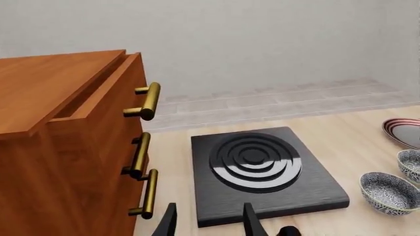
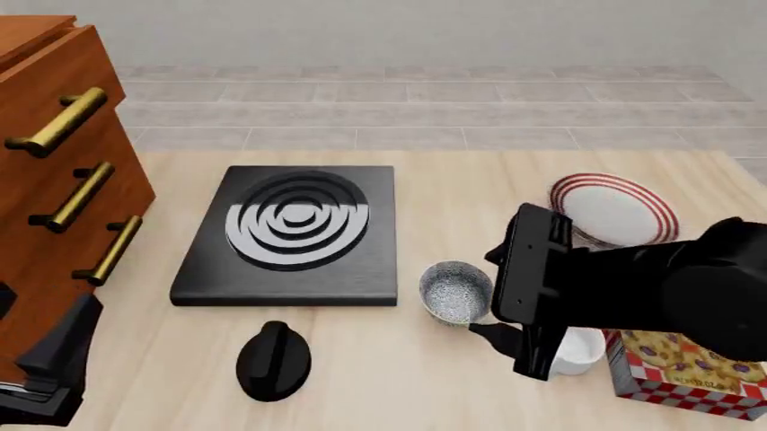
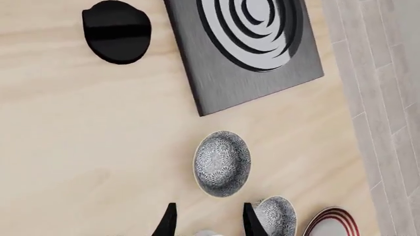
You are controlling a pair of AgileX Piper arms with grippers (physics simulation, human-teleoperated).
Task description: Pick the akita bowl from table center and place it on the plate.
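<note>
Hovering with jaws parted and empty, the right gripper lines up near the akita bowl, so it can carry that to the plate at far right.

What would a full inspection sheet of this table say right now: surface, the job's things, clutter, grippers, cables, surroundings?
Surface: pale wooden table.
Job's things: akita bowl upright on the table; second akita bowl nearer the plate; plate bare.
Clutter: black stove plate, black knob, white bowl, red-checked box, wooden drawer cabinet.
Grippers: right gripper open, holding nothing, near the akita bowl; left gripper open, holding nothing.
Cables: nothing seen.
Surroundings: tiled floor, plain wall.
</note>
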